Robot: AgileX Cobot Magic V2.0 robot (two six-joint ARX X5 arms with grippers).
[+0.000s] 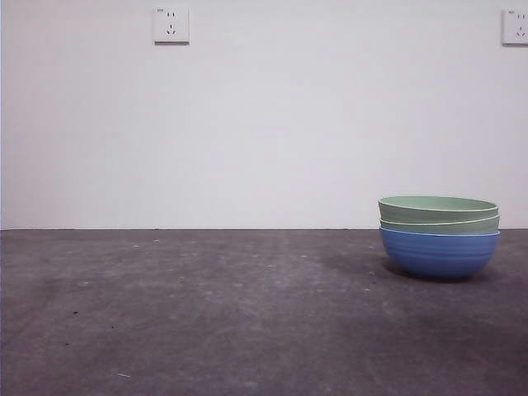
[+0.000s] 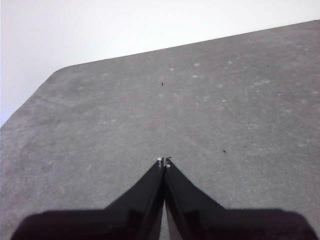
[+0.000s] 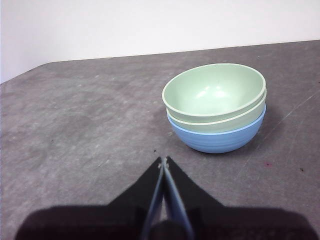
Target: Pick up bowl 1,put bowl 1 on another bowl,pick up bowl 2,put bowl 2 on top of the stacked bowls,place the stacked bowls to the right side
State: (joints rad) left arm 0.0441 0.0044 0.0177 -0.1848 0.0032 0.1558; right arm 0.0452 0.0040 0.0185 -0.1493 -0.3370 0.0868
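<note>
3 stacked bowls point(image 3: 215, 107) — near, untouched by right gripper point(image 3: 164, 161).

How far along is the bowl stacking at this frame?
It looks finished. Both pale green bowls sit nested in the blue bowl, and the stack stands at the right of the table in the front view. Nothing is in hand: the left end effector and right end effector are shut, clear of the bowls. Nothing appears left.

Plain white wall point(image 1: 264, 124) behind, evenly lit. Two white wall sockets high up: one left of centre point(image 1: 171, 25), one at far right edge point(image 1: 516, 26). Dark grey surface point(image 1: 206, 313), mottled, pale specks and scuffs; rounded far corner point(image 2: 60, 72) in left wrist view.
</note>
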